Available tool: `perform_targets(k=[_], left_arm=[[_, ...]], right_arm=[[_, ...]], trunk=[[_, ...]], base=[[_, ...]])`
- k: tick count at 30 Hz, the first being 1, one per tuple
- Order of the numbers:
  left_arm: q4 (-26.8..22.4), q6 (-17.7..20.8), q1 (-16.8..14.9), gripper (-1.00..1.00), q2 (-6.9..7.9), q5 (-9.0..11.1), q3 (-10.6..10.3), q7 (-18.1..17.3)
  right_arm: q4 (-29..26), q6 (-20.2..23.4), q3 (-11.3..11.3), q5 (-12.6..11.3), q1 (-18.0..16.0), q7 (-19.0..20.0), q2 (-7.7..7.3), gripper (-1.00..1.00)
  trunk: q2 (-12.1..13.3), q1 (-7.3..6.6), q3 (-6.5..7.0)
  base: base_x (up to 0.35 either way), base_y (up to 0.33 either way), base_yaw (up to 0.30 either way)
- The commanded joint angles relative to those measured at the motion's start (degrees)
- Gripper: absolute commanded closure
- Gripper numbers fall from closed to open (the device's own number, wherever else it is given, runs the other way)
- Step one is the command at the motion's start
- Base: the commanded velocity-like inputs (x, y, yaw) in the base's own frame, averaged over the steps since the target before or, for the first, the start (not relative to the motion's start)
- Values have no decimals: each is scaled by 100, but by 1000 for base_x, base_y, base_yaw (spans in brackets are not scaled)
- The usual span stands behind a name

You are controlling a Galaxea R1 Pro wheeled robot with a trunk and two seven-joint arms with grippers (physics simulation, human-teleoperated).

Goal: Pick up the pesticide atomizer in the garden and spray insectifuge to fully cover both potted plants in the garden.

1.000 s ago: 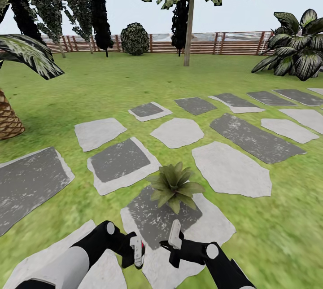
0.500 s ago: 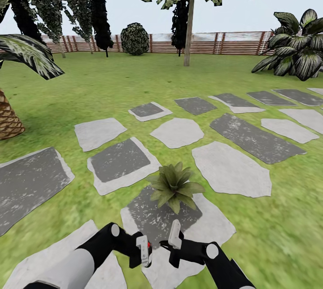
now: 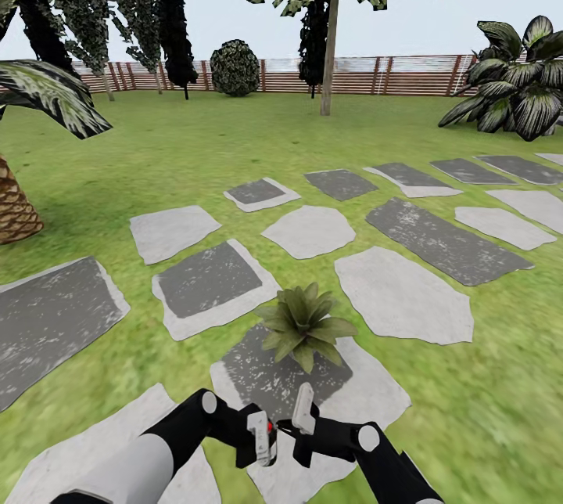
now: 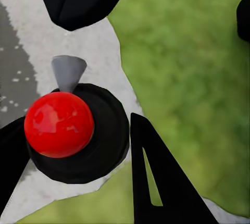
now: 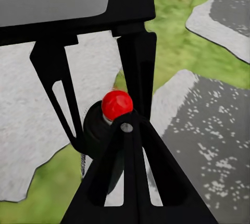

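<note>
My left gripper (image 3: 262,441) is shut on the pesticide atomizer (image 3: 268,429), low in the head view. Its red part (image 4: 59,124), dark round cap and grey nozzle (image 4: 67,72) sit between the black left fingers (image 4: 156,182); the green body is hidden. The right wrist view looks across at the red part (image 5: 116,104) held in the left gripper (image 5: 99,125). My right gripper (image 3: 303,419) is shut and empty, just right of the atomizer. One potted plant (image 3: 303,324) stands on a stepping stone (image 3: 367,394) just beyond both grippers. The other potted plant is out of view.
Grey stepping stones (image 3: 403,297) spread across the lawn ahead and to the right. A scaly palm trunk (image 3: 12,210) stands at the left, a striped agave (image 3: 516,89) at the far right. A tree (image 3: 328,58) and the slatted fence (image 3: 352,75) close the back.
My left gripper has carried the atomizer to the right, closer to the right gripper. The right gripper and the plant have stayed put.
</note>
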Motion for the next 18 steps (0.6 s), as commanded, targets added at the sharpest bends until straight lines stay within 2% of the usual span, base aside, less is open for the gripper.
perform_targets(k=[1,18], left_arm=[[-8,-48,-3,100,-5,-53,3,-1],[-3,-64,-8,100,-24,-21,20,-6]], right_arm=[[-6,-24,-7,42,-2,4,3,100],[-6,-24,-7,44,-1,4,5,100]], trunk=[[-2,-1,-5],[-2,-1,-5]], base=[[0,0,0],[0,0,0]])
